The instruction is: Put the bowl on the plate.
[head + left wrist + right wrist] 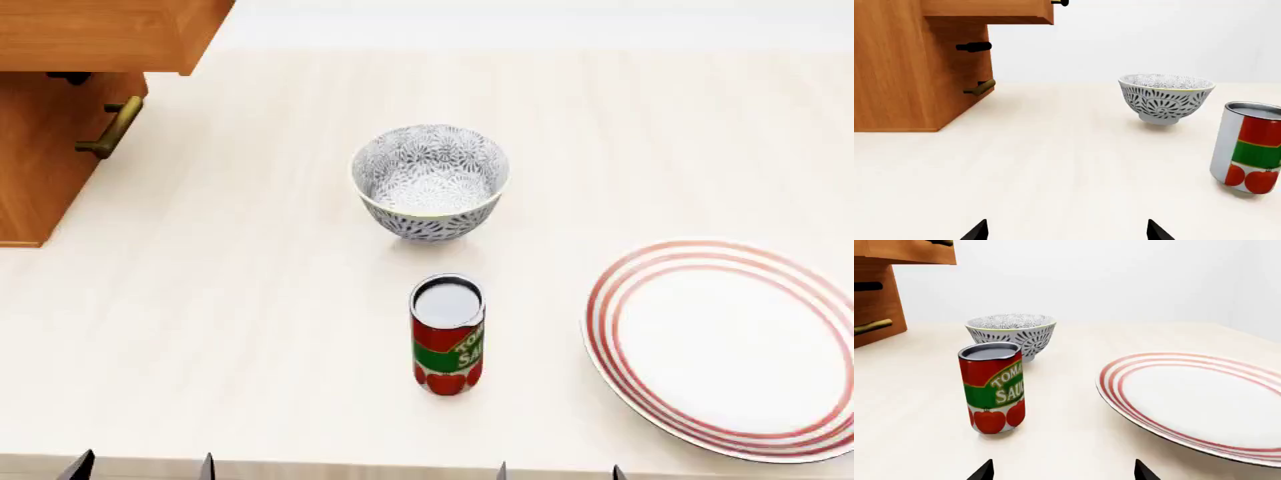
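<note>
We see the bowl point(430, 182) standing upright on the pale bench point(267, 300), toward the far side and about midway between the left and right edges. Its patterned inside is bare; nothing lies in it. The plate point(727, 345) lies flat near the bench's right edge and close to the near edge, well apart from the bowl, and its white middle holds nothing. Between the two, nearer the front edge, a red tomato sauce can point(446, 335) stands upright with its grey lid closed, so we cannot tell what it holds. It touches neither the bowl nor the plate.

At the far left corner a wooden cabinet point(54, 130) stands on the bench, with a brass handle point(112, 128) on its front and a drawer pulled partly out above.

The left gripper point(1066, 231) hovers low over the bench, its jaws spread apart and holding nothing. The right gripper point(1063, 471) is likewise spread and empty, facing the can and the plate's rim. Both sit at the near edge in the head view.
</note>
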